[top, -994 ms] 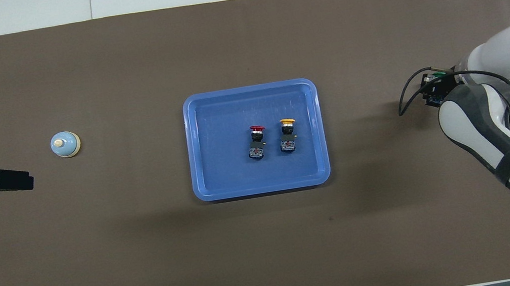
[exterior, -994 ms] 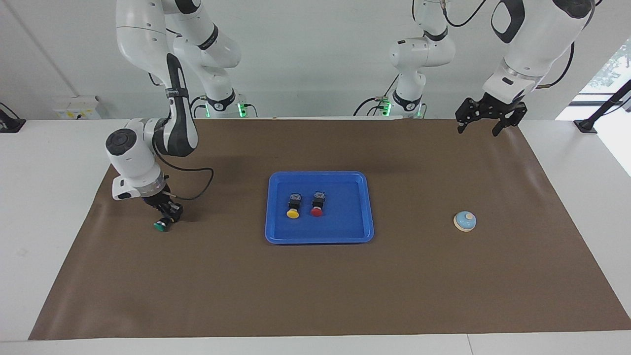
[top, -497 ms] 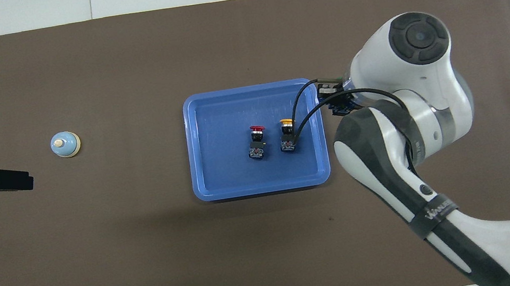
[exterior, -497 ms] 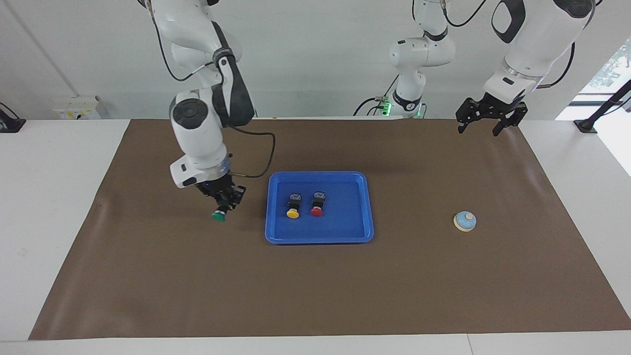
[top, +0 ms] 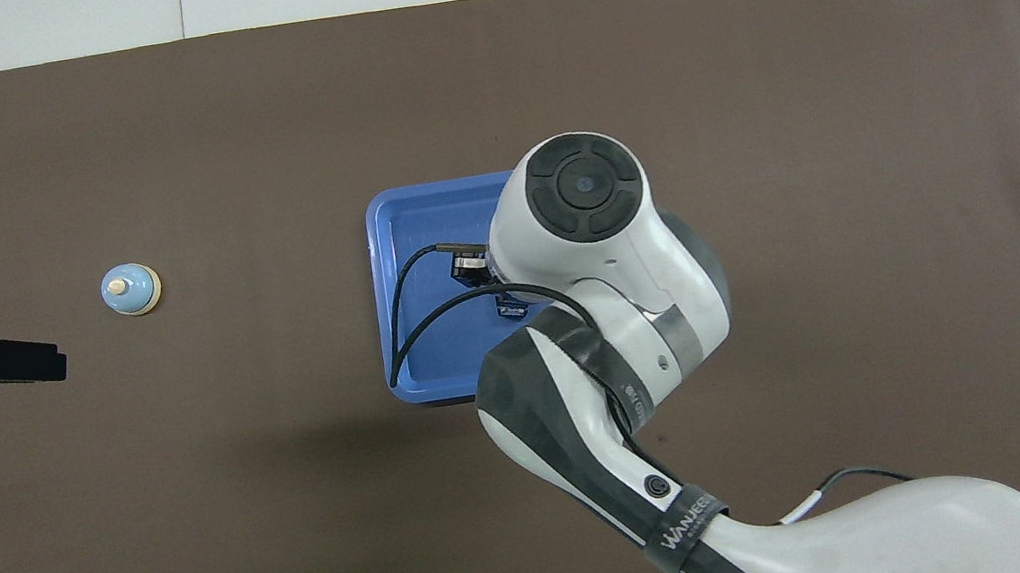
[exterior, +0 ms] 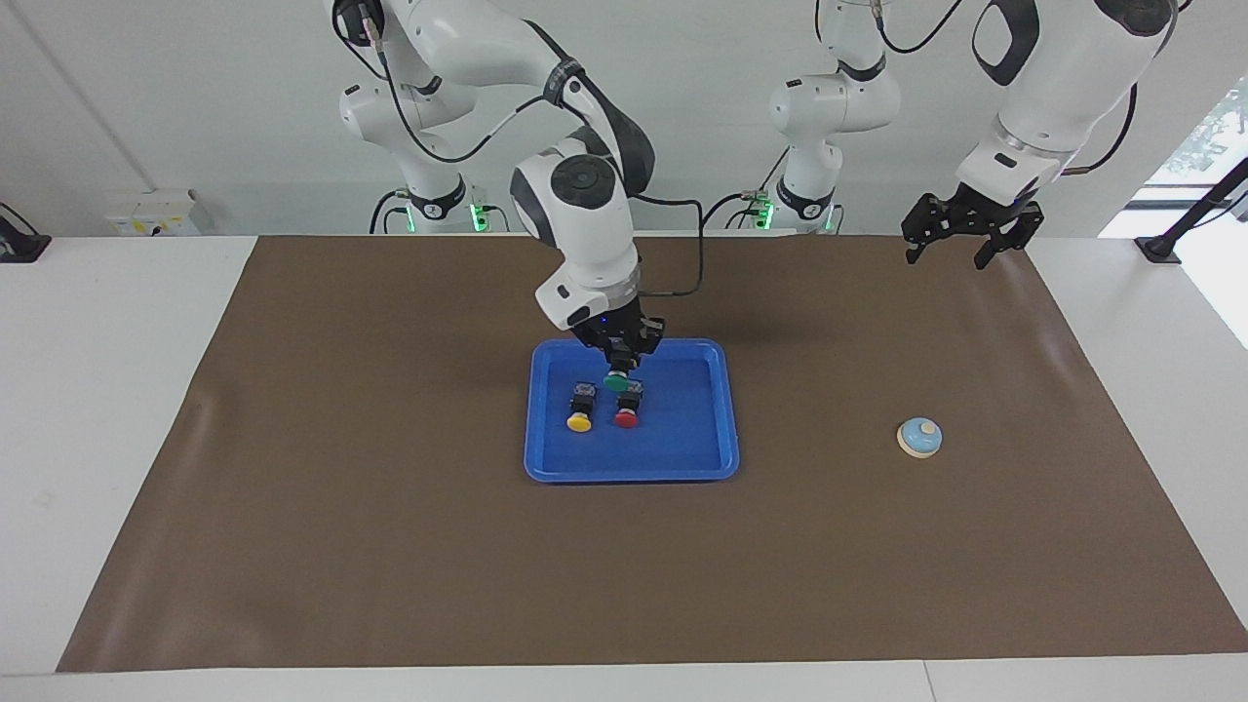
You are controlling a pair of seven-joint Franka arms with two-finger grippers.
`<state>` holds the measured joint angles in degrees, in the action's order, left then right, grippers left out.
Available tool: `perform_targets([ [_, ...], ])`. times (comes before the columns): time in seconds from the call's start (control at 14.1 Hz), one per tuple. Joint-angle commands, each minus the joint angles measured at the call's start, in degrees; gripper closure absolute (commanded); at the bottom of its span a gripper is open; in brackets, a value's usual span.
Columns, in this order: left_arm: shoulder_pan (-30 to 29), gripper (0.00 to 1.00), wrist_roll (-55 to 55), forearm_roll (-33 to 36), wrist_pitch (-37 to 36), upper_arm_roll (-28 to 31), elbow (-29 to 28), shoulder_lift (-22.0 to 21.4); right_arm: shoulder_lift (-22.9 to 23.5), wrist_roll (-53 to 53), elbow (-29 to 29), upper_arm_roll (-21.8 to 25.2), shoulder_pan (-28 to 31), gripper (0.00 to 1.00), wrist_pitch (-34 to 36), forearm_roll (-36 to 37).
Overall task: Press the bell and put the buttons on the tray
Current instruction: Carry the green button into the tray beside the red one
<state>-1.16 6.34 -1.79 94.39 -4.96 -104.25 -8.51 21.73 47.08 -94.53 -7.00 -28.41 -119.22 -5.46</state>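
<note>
Over the tray [exterior: 726, 409] | right hand [exterior: 620, 359] grips green button [exterior: 615, 382], cap down | left hand [exterior: 968, 241] spread wide, waiting

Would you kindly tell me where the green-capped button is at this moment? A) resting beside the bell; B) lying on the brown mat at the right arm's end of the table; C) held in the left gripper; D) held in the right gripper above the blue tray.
D: the right gripper is shut on the green button, up over the blue tray, where the yellow button and red button lie.
</note>
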Motion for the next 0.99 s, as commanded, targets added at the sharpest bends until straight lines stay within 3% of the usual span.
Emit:
perform_targets([
  [0.0, -0.3, 0.00, -0.1, 0.7, 0.8, 0.2, -1.3, -1.4, 7.3, 1.9, 5.5, 0.4, -3.1, 1.00, -1.9, -0.1],
  [0.14, -0.4, 0.00, 0.7, 0.7, 1.0, 0.3, -1.3, -1.3, 9.0, 3.0, 6.0, 0.6, -5.1, 1.00, -3.9, 0.1],
  [0.21, -0.4, 0.23, 0.8, 0.7, 1.1, 0.3, -1.3, -1.3, 9.6, 3.0, 6.2, 0.5, -5.7, 1.00, -4.3, 0.4],
  [0.28, -0.4, 0.56, 0.5, 0.7, 1.1, 0.3, -1.3, -1.3, 10.3, 2.9, 6.0, 0.5, -6.5, 1.00, -5.6, 2.1],
  [0.35, -0.5, 1.00, -0.1, 0.7, 1.6, 0.4, -1.3, -1.3, 11.0, 2.9, 5.7, 0.5, -6.5, 1.00, -7.1, 2.8],
  [0.57, -1.5, 1.00, -0.2, 0.6, 4.6, 0.4, -1.9, -1.0, 12.4, 3.0, 5.1, 0.5, -6.7, 1.00, -7.7, 3.3],
  [0.78, -1.5, 1.00, -0.5, 0.6, 6.7, 0.4, -1.0, 3.4, 14.7, 3.1, 5.1, 0.5, -6.8, 0.98, -9.4, 4.8],
  [0.92, -1.3, 1.00, -0.6, 0.6, 9.6, 0.4, -1.0, 5.9, 14.8, 3.2, 5.1, 0.5, -6.8, 0.86, -8.4, 4.8],
])
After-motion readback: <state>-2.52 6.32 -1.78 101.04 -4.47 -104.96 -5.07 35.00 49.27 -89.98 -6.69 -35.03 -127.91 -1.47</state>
